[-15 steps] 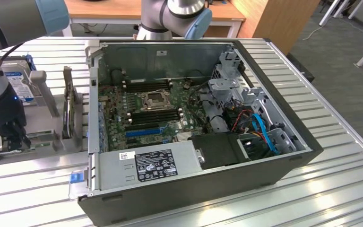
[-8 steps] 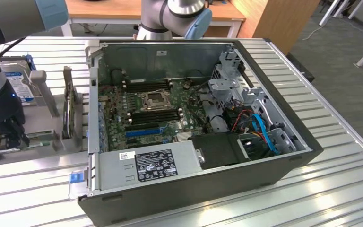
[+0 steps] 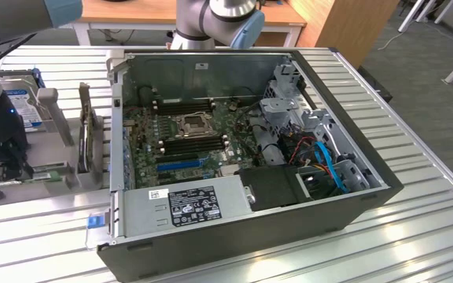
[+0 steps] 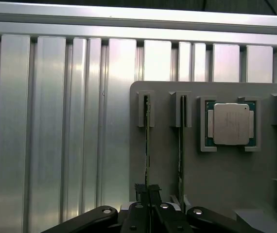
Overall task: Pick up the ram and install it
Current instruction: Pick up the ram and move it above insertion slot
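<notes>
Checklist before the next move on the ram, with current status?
1. Fingers shut on the ram: ok.
2. Ram on edge in the grey holder slot: ok.
3. Neighbouring stick apart from the fingers: ok.
4. Case open, black memory slots exposed: ok.
5. Their latches open: cannot tell.

Thin ram (image 4: 147, 141), edge-on, standing in grey holder (image 4: 226, 184)
</notes>
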`<action>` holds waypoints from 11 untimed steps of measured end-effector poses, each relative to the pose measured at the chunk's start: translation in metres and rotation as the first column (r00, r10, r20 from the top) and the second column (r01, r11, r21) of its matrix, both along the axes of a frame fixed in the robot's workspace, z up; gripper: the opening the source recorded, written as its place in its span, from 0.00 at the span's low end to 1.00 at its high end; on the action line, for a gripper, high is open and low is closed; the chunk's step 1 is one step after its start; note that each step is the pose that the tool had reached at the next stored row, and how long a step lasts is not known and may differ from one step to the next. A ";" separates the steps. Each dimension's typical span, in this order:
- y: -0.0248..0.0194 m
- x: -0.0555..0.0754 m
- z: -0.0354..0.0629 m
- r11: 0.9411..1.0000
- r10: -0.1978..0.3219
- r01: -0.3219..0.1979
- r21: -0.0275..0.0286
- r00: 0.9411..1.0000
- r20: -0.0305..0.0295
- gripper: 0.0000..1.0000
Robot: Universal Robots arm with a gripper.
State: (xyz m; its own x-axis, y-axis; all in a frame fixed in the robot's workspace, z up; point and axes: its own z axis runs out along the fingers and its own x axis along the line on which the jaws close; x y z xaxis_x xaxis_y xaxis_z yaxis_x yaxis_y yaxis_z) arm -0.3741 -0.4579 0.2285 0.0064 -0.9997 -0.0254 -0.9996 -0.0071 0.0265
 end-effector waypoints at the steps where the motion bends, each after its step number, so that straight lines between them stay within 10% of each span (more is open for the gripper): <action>1: 0.0000 0.000 0.0022 1.000 0.000 0.000 0.000 1.000 0.000 0.11; 11: 0.0000 0.000 0.0249 1.000 0.000 0.000 0.000 1.000 0.000 0.11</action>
